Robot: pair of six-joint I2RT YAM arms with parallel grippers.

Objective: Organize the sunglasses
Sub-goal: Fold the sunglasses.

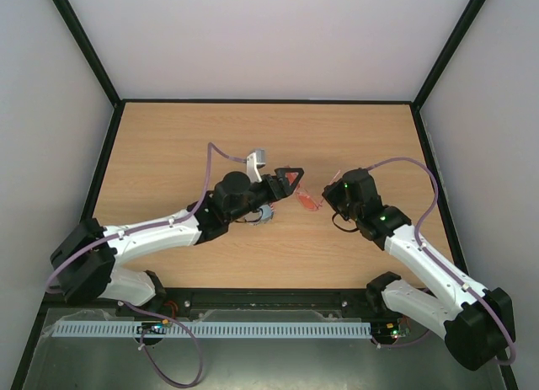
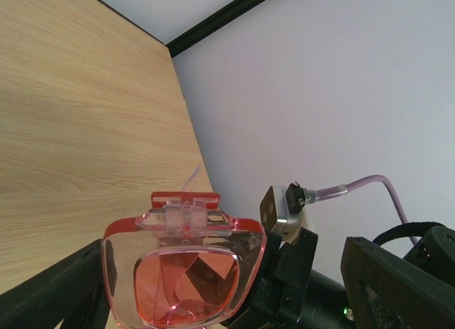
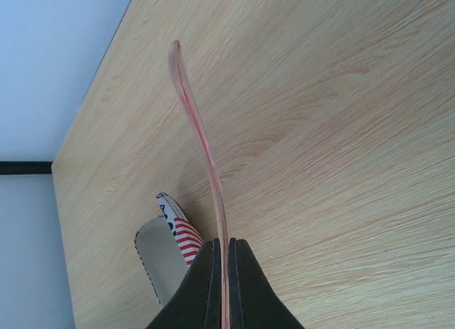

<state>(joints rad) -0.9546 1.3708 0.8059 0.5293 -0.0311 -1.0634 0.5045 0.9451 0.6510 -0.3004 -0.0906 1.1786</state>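
Robot lab test cell: wood-grain table (image 1: 168, 137) boxed by white panels (image 1: 269, 36), black frame struts (image 1: 84, 45); slotted cable duct (image 1: 253, 329) along bottom edge.

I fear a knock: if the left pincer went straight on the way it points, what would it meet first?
The sunglasses: a lens stands right ahead, between the fingers of the open left pincer; the right pincer clamps a temple arm. How near is unclear.
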